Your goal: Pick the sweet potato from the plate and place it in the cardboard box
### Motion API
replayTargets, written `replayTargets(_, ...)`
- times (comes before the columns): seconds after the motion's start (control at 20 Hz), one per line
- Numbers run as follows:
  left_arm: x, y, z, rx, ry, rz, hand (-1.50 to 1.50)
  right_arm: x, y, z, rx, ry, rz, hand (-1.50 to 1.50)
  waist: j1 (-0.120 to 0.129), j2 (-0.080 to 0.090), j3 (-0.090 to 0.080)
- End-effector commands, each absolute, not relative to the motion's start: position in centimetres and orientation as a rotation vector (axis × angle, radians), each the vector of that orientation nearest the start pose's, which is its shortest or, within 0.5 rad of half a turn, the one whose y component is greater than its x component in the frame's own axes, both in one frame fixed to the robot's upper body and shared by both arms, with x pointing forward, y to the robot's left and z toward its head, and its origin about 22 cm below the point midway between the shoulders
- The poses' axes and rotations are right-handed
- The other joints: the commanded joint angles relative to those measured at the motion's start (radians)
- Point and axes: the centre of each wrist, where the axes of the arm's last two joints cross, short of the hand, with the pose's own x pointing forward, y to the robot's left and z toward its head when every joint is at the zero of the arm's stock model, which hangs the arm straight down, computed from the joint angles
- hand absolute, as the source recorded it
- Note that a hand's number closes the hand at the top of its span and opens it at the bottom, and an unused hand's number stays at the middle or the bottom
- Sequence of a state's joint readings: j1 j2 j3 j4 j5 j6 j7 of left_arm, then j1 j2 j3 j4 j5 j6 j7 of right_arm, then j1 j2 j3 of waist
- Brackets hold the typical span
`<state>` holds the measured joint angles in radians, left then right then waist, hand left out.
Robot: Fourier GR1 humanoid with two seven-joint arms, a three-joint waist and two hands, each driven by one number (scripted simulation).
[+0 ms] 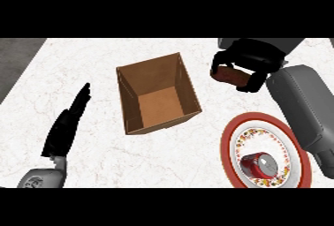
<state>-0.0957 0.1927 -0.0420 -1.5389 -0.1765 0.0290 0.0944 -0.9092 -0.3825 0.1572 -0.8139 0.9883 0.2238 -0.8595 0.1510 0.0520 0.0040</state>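
Head view shows the right hand curled around the sweet potato, held above the surface just right of the open cardboard box, beyond the plate, while the left hand rests straight-fingered at lower left.

no readable text, label, brand, number or sign shows anywhere; the plate at the lower right of the frame bears only a patterned border, no letters.

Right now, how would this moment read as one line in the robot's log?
phase: carrying | right hand: shut on sweet potato, right of cardboard box | left hand: open, resting | plate: holds red can
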Motion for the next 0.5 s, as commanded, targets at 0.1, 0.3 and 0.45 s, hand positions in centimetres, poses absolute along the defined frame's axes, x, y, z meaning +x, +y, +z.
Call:
replayTargets(0.1,26.9,25.6,2.9,0.289,-1.516,-0.304,0.0,45.4,-22.1,16.0,-0.139,2.825,-2.188,1.5,-0.019,-0.007,0.0)
replayTargets(0.3,26.5,25.9,1.8,0.309,-1.501,-0.28,0.0,46.2,-20.4,16.9,-0.456,2.873,-2.066,1.5,-0.038,-0.015,-0.002)
replayTargets(0.45,25.9,25.8,1.3,0.29,-1.501,-0.282,0.0,46.6,-17.5,17.8,-0.578,2.877,-2.014,1.5,-0.036,-0.02,-0.003)
